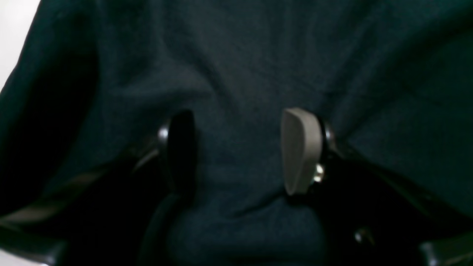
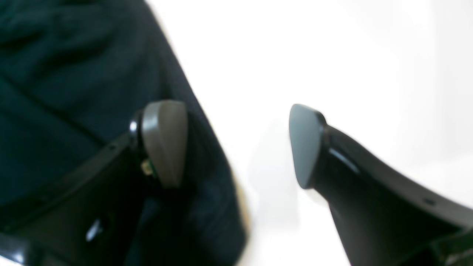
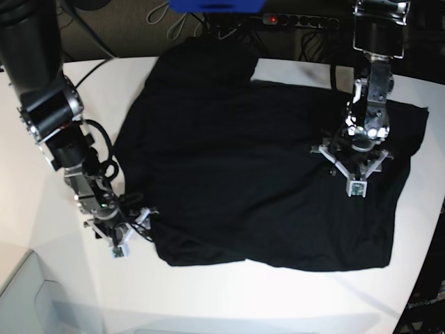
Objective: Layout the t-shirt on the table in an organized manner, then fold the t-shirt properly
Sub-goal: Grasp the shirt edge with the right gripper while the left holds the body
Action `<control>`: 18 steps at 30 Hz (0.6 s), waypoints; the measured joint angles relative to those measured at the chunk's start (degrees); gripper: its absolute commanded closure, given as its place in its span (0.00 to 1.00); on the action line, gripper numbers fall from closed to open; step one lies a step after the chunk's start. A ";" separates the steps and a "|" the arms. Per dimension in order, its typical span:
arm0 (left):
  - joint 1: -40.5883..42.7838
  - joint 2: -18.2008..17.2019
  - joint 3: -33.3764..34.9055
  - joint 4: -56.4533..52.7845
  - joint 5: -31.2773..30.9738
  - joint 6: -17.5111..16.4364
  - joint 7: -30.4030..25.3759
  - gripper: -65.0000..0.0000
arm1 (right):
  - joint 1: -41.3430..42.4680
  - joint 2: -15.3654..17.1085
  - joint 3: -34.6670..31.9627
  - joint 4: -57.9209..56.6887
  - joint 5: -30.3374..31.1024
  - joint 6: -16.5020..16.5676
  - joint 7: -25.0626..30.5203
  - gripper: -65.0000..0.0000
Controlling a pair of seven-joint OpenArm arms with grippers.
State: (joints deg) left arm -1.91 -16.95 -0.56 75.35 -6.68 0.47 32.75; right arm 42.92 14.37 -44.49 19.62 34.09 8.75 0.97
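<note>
The black t-shirt (image 3: 243, 160) lies spread over the white table (image 3: 208, 299), with wrinkles and its lower left edge bunched. My left gripper (image 3: 353, 161) stands on the shirt's right part. In the left wrist view it (image 1: 240, 151) is open, and cloth (image 1: 240, 55) bulges up between its fingers. My right gripper (image 3: 135, 223) is at the shirt's lower left edge. In the right wrist view it (image 2: 236, 144) is open and empty, with one finger (image 2: 164, 142) over the shirt's edge (image 2: 55, 74) and the other over bare table (image 2: 295, 55).
A power strip (image 3: 292, 19) with a red light and cables lie behind the table's far edge, beside a blue object (image 3: 215, 5). A strip of bare table (image 1: 14, 29) shows at the far left of the left wrist view.
</note>
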 measured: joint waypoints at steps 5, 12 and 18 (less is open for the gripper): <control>0.00 0.02 0.00 0.02 0.00 -0.02 0.00 0.44 | -1.09 -1.66 -0.04 0.37 0.20 0.02 1.97 0.33; 0.00 0.02 0.00 0.02 0.00 -0.02 0.00 0.44 | -1.05 -1.86 -0.04 0.24 0.17 0.00 1.68 0.35; 0.42 0.02 0.00 0.20 -0.02 -0.02 -0.28 0.44 | -4.52 -0.55 0.24 1.25 0.24 -0.17 5.73 0.60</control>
State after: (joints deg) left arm -1.50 -16.93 -0.56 75.55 -6.70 0.45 32.47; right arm 38.39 13.82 -44.25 20.86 34.33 8.58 6.70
